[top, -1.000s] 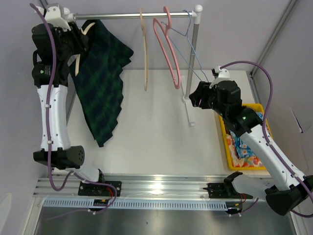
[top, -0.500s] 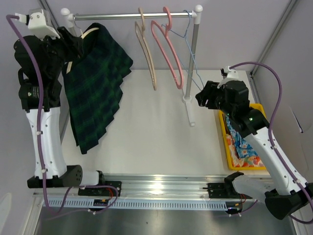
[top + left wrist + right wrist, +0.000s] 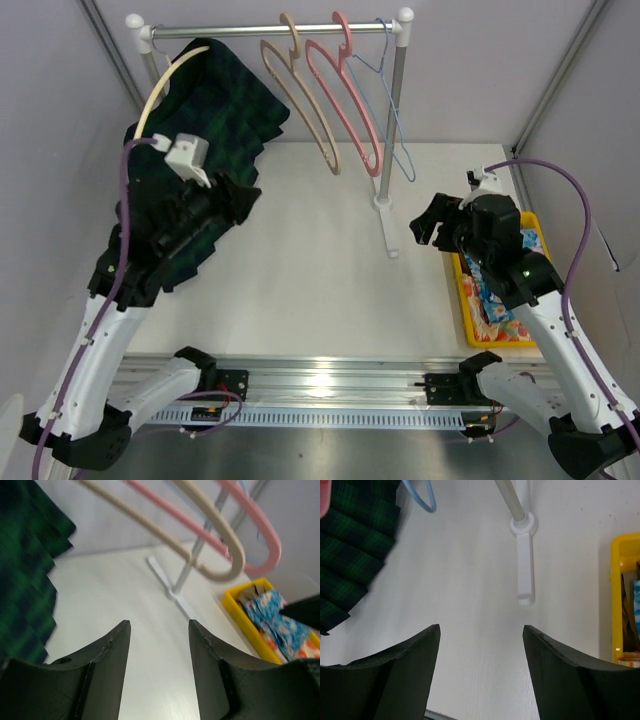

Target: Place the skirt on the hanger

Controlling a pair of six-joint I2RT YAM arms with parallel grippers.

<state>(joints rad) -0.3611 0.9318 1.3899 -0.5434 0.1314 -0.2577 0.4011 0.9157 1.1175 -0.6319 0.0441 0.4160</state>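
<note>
Dark green-navy plaid pleated skirt (image 3: 215, 100) is seen draped over pale cream curved plastic hanger (image 3: 158, 88) at the left end of the metal rail (image 3: 260, 32), 11 o'clock in the top view. Left gripper (image 3: 243, 200) is positioned at its 5 o'clock, jaws spread, nothing held. Right gripper (image 3: 425, 225) at 3 o'clock is likewise spread and empty.

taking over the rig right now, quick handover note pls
Left gripper: open, empty, beside the skirt's lower part.
Right gripper: open, empty, over the table.
Skirt: hanging with the cream hanger at the left end of the rail.
Done: the skirt looks to be on the hanger; neither arm holds it.
Left: confirm the hang is secure, as the hook is hard to see. Then park the arms.
</note>
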